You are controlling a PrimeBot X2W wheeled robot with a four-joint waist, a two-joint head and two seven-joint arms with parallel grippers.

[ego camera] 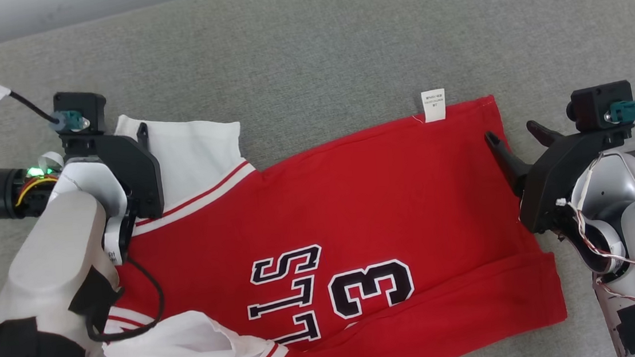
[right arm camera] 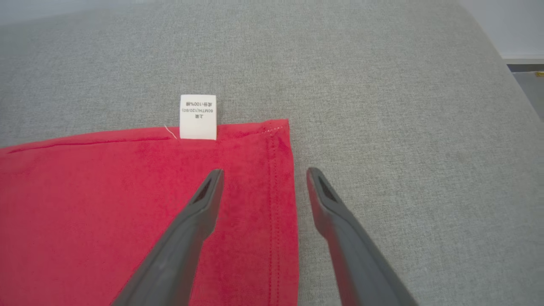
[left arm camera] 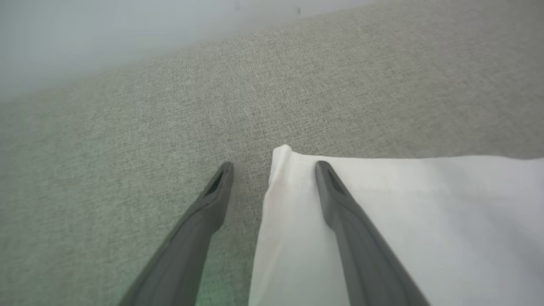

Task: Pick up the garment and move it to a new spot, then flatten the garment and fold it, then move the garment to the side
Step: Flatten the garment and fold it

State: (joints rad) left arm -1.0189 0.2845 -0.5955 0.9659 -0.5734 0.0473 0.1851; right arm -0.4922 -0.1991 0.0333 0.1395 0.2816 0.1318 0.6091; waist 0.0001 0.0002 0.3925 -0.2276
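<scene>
Midway across the bench (ego camera: 340,38), left pincer (left arm camera: 274,165) and right pincer (right arm camera: 264,171) gape empty astride edges of the garment (ego camera: 388,195); both should pinch squarely, then pull apart evenly.

The right claw (right arm camera: 264,171), fingers spread, straddles the side hem of the red garment (right arm camera: 106,204) near its white label (right arm camera: 198,117) on the grey fabric surface (right arm camera: 382,106).

Bare grey cushion (ego camera: 306,47) beyond jersey (ego camera: 354,198)
</scene>
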